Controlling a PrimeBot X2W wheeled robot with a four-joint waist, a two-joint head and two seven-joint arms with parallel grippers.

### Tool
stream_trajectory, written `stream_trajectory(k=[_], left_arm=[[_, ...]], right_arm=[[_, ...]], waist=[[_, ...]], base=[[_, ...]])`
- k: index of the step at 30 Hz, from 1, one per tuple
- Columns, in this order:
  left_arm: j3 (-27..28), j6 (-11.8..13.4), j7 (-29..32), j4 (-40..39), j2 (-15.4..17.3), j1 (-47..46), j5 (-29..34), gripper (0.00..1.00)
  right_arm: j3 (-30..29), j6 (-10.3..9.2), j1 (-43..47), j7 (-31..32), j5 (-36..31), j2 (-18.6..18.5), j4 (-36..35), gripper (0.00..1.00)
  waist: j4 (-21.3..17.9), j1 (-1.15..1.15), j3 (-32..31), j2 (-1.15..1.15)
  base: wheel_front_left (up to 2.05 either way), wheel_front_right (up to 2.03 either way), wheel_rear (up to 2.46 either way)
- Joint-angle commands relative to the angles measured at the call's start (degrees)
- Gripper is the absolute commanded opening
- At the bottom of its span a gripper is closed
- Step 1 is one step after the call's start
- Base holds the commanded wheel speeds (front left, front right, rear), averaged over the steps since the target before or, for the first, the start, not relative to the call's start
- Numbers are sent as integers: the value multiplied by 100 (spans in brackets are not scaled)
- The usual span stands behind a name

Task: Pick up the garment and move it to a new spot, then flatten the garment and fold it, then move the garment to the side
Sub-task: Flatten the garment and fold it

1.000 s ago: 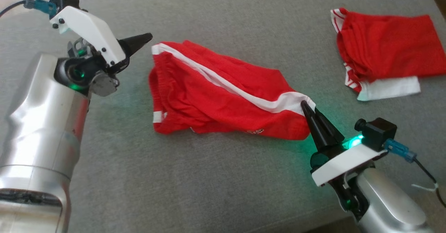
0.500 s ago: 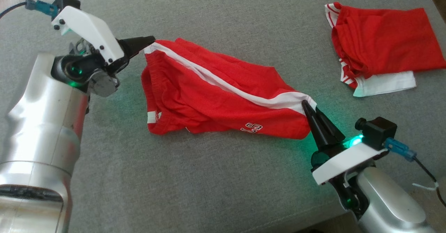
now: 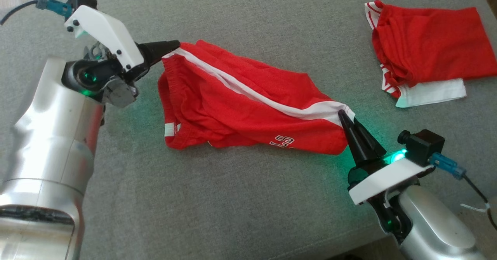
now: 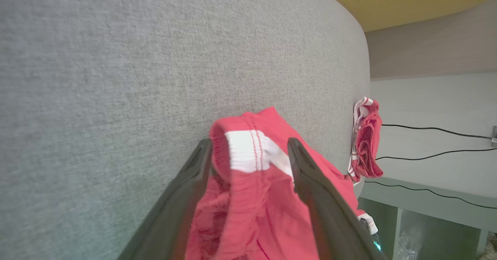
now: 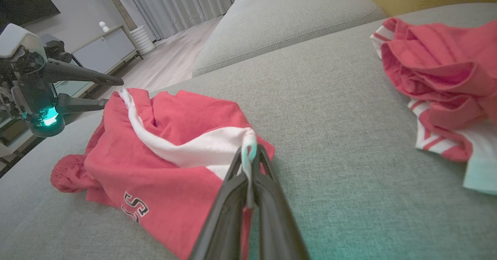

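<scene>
**Pinched at one end, straddled at the other**

At 4 o'clock in the head view, the right gripper [image 3: 342, 115] is pinching the white-striped hem corner of the red shorts [image 3: 240, 108], its fingers pressed together on the cloth. The shorts are lying across the middle of the grey sofa cushion [image 3: 248, 205], running towards 10 o'clock. There the left gripper [image 3: 175, 45] is straddling the waistband, fingers spread wide. At 2 o'clock, another red-and-white garment [image 3: 431, 54] is lying well apart.
</scene>
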Motion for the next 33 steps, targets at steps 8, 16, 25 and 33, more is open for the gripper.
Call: stream_trajectory(k=[8, 16, 25, 33], left_arm=[[125, 27, 46, -235, 184, -254, -17, 0], [109, -25, 101, -283, 182, -231, -53, 0], [236, -241, -348, -551, 51, -165, -187, 0], [172, -348, -1222, -1428, 104, -25, -271, 0]], right_arm=[[4, 39, -76, -77, -56, 12, -87, 0], [-12, 39, -72, -77, -75, 8, -42, 0], [-177, 39, -135, -77, -115, -155, -107, 0], [-236, 39, -1015, -10, -223, -795, -175, 0]], waist=[[17, 0, -4, 0], [51, 0, -25, 0], [266, 0, -292, 0], [688, 0, -904, 0]], base=[[0, 0, 0], [0, 0, 0], [0, 0, 0], [0, 0, 0]])
